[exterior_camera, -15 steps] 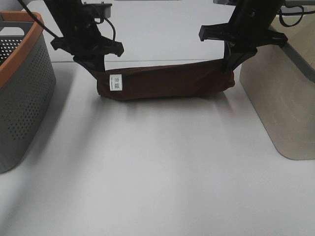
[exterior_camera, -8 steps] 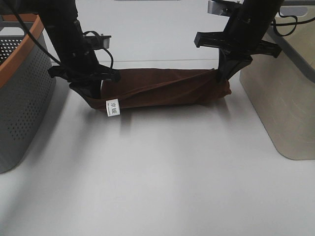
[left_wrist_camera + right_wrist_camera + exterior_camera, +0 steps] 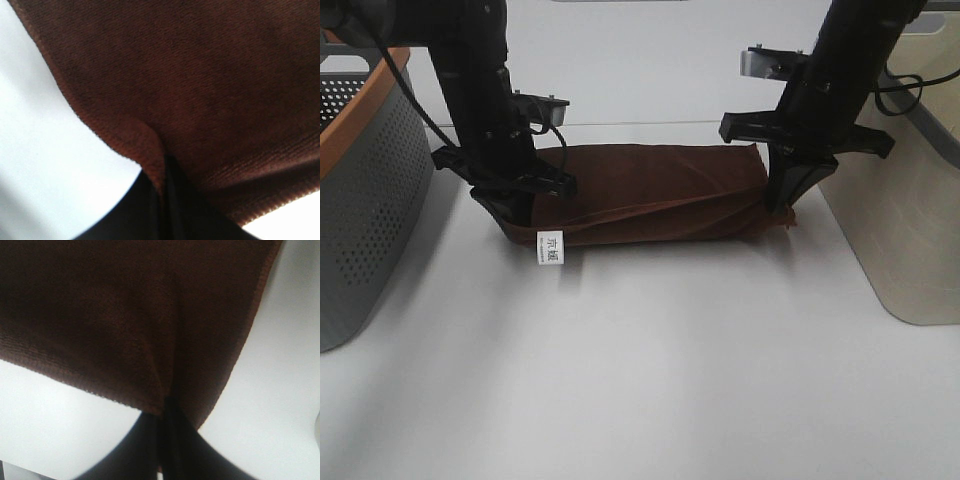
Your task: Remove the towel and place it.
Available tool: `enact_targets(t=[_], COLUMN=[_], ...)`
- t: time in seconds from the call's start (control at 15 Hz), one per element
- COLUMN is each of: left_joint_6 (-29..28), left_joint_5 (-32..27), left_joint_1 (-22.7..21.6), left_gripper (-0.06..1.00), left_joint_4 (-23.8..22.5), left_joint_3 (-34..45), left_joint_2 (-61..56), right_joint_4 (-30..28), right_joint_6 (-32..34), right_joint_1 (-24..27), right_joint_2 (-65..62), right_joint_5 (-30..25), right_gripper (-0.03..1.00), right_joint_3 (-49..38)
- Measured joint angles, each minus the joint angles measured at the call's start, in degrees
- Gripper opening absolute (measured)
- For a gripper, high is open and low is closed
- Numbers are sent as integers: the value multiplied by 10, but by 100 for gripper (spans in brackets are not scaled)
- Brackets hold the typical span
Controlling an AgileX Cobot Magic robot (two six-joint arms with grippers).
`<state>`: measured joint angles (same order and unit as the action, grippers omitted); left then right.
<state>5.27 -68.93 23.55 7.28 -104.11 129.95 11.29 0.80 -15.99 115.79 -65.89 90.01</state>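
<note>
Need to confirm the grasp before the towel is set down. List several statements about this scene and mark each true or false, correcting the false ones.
1. The left gripper and the right gripper each hold one end of the towel. True.
2. The towel lies inside the gray basket. False: it spans between the two grippers over the white table, outside the basket.
3. The white tag hangs at the towel end held by the left gripper. True.
4. The right gripper is open and clear of the cloth. False: it is shut on the towel's end.
5. The beige bin stands on the right arm's side. True.
</note>
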Motion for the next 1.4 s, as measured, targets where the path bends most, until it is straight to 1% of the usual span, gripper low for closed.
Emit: enact_targets(t=[0.07,0.27,0.47,0.6,0.67,0.73,0.93,1.0,1.07,1.2,1.4], left_joint_6=[0,0,0,0,0,0,1,1,1,1,2], left_joint_5=[0,-1,0,0,0,-1,-1,-1,-1,-1,-1], left_joint_1=[1,1,1,2,2,2,2,2,2,2,2], left_gripper=[0,0,0,0,3,12,64,73,76,77,76], left_joint_4=[1,1,10,11,10,3,1,5,7,10,-1], left_joint_3=[0,9,49,73,83,87,89,89,89,89,89], left_joint_2=[0,1,1,1,1,1,-4,-11,-23,-56,-109], right_joint_4=[1,2,17,25,25,25,23,23,26,38,68], right_joint_6=[-3,-5,-15,-19,-19,-19,-19,-19,-19,-19,-19], right_joint_1=[0,0,0,0,0,0,0,0,1,1,1], right_joint_2=[0,0,0,0,0,0,0,0,-1,-8,-62], right_joint_5=[13,29,42,53,55,54,43,28,12,-11,-15], right_gripper=[0,0,0,4,10,18,54,63,66,68,69], right_joint_3=[-29,-69,-99,-115,-119,-120,-120,-120,-120,-119,-118])
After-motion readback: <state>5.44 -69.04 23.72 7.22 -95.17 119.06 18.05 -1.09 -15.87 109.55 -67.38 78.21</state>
